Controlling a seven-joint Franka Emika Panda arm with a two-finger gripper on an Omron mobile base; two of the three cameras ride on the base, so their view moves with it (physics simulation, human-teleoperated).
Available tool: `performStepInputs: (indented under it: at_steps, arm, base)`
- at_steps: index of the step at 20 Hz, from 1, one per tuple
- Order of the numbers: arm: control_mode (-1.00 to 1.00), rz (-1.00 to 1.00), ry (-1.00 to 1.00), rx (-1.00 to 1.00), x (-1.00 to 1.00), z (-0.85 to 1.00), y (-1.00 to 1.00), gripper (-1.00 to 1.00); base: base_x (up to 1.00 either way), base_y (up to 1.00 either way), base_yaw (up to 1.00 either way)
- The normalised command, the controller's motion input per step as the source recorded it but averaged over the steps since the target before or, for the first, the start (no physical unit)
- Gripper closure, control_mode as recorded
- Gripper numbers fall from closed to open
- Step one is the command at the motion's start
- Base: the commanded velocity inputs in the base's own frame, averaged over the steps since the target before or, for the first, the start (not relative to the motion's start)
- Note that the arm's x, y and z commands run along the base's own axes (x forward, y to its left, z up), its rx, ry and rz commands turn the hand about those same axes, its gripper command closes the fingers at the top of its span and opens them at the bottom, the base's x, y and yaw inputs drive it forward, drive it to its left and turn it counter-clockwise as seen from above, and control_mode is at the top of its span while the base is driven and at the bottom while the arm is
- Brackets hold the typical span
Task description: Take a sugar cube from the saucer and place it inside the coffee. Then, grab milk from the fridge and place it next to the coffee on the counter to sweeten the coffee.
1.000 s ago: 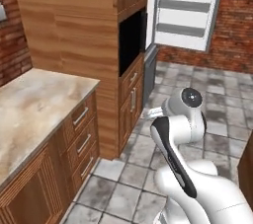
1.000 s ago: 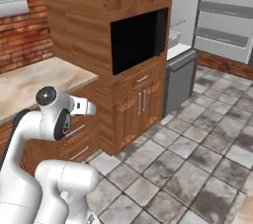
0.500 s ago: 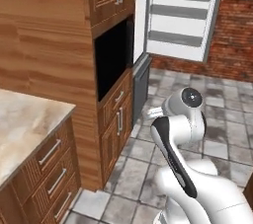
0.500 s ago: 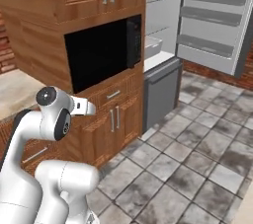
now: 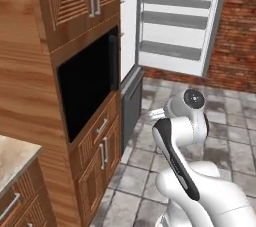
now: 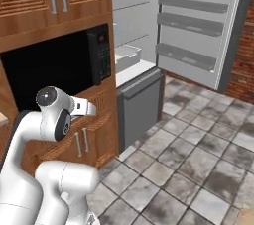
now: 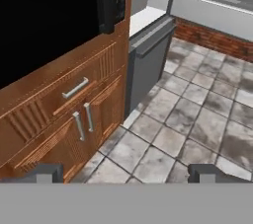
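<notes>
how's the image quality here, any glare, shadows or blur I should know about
Left base view: flat even lighting, no glare, the microwave cavity is featureless black. Right base view: soft overall, the open fridge door racks evenly lit. Hand view: floor tiles slightly blurry, the gripper fingertips wide apart at the bottom.

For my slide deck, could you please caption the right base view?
Arm faces the open fridge, beside the black microwave in wooden cabinets.

Grained brown wood is covering the cabinets point(image 5: 95, 163), steel bars are serving as handles point(image 7: 75, 89), and the fridge point(image 6: 139, 112) front is looking matt grey.
</notes>
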Motion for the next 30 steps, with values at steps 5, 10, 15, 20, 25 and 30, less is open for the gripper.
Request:
performStepInputs:
  at_steps: [5,10,15,20,25,30]
  arm:
    - [1.0,0.0,0.0,0.0,0.0,0.0,0.0,-1.0]
    - [1.0,0.0,0.0,0.0,0.0,0.0,0.0,-1.0]
    - [1.0,0.0,0.0,0.0,0.0,0.0,0.0,-1.0]
    - [1.0,0.0,0.0,0.0,0.0,0.0,0.0,-1.0]
    - [1.0,0.0,0.0,0.0,0.0,0.0,0.0,-1.0]
    - [1.0,0.0,0.0,0.0,0.0,0.0,0.0,-1.0]
  base:
    - [1.0,-0.14,-0.05]
    - [1.0,-0.1,-0.07]
    - [1.0,-0.23,0.01]
    - [0.99,-0.37,0.46]
    - [0.69,-0.43,0.68]
    - [0.31,-0.48,0.67]
